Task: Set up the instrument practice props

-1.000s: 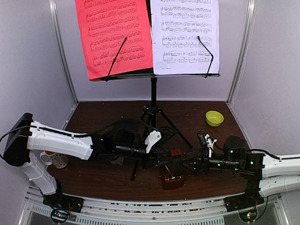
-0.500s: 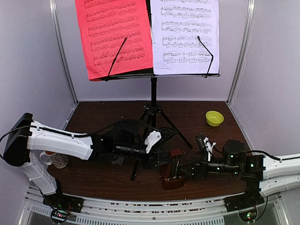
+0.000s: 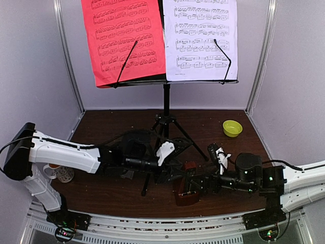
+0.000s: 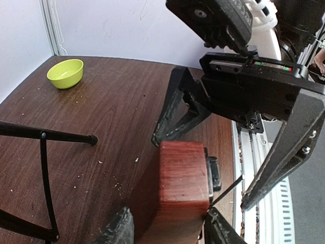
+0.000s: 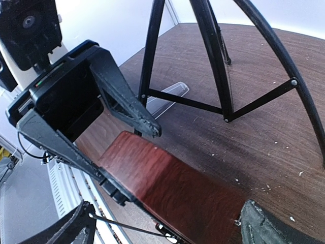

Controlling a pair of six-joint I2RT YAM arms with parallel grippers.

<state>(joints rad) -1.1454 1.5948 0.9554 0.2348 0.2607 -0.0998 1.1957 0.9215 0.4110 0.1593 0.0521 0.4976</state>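
Metronome (image 3: 186,186) sits near the front edge of the table (image 3: 111,195), between the two arms and just in front of the legs of the music stand (image 3: 166,101). The left gripper (image 4: 170,230) has its jaws loosely around the brown body, as far as the wrist view lets me judge, since the pads are cut off at the frame edge. That loose hold reads as a guard, should the little case slide or tip. The right gripper (image 5: 170,223) faces it from the opposite side with jaws spread wide. It straddles the case without clamping it, probably lining up to free or set the thin pendulum rod (image 4: 227,189). Farther back, the stand is upright on its spread tripod, well apart from the yellow-green bowl (image 3: 232,127). High on its desk the red sheet (image 3: 124,38) and white sheet (image 3: 200,35) hang side by side, each pinned by a wire retainer (image 3: 127,61) so the pages lie flat and readable.
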